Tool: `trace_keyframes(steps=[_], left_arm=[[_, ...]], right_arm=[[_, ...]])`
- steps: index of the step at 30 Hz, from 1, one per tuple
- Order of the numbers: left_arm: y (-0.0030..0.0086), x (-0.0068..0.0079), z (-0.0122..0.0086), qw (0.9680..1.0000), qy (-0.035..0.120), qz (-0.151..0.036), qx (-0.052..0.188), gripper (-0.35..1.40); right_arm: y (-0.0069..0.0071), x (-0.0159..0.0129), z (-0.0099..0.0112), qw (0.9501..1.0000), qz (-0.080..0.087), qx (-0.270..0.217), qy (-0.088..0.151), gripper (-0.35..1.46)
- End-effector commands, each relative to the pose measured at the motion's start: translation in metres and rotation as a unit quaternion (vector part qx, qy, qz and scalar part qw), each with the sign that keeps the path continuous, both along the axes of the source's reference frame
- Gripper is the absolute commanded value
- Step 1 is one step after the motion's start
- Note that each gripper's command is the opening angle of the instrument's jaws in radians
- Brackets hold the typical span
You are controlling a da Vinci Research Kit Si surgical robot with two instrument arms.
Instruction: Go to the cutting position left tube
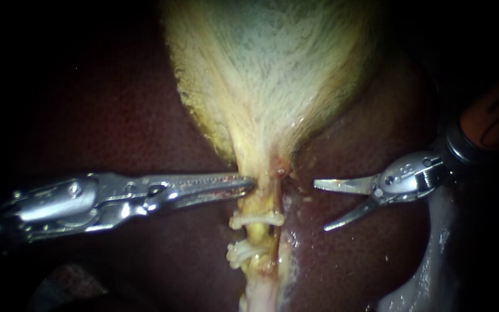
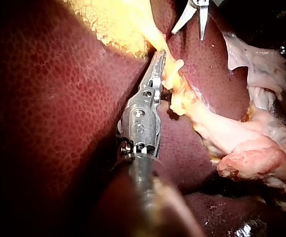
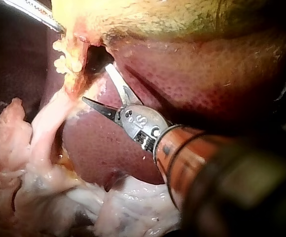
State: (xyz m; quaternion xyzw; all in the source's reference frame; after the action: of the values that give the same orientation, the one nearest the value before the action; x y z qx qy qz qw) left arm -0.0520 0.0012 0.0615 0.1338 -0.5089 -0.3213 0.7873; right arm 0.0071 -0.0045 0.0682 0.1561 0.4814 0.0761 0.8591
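The pale yellow gallbladder (image 1: 267,69) narrows to a thin stalk running down over the dark liver (image 1: 116,115). Two white clips (image 1: 256,219) sit across the tube (image 1: 259,234) below the neck, one under the other. My left instrument (image 1: 249,184) comes in from the left, its long jaws shut on the stalk's left edge just above the clips (image 2: 176,65). My right instrument (image 1: 320,206) stands to the right of the stalk, apart from it, with its curved blades open. In the right wrist view these blades (image 3: 96,84) gape beside the clipped tube (image 3: 66,61).
Loose whitish-pink tissue (image 1: 434,248) lies at the lower right, and trails below the tube (image 3: 39,163). The orange-brown shaft (image 1: 492,115) of my right instrument enters at the upper right. Liver surrounds the stalk on both sides.
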Motion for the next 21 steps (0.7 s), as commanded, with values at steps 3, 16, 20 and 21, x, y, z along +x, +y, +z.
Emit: trace_keyframes(steps=[3, 16, 20, 21], left_arm=[[0.0008, 0.0010, -0.0009, 1.0000, -0.003, 0.003, 0.004, -0.05], [0.0021, 0.0034, -0.0027, 0.9999, 0.004, -0.007, 0.006, -0.05], [0.0019, 0.0035, -0.0030, 0.9999, 0.004, -0.007, 0.006, -0.05], [0.0019, 0.0035, -0.0031, 0.9999, 0.004, -0.007, 0.006, -0.05]], right_arm=[[-0.0013, 0.0005, -0.0003, 0.9995, -0.010, 0.017, 0.024, 1.43], [-0.0080, 0.0072, 0.0015, 0.9925, -0.053, 0.085, 0.071, 1.43], [-0.0089, 0.0079, 0.0033, 0.9923, -0.056, 0.088, 0.066, 1.42], [-0.0089, 0.0081, 0.0038, 0.9925, -0.056, 0.088, 0.063, 1.42]])
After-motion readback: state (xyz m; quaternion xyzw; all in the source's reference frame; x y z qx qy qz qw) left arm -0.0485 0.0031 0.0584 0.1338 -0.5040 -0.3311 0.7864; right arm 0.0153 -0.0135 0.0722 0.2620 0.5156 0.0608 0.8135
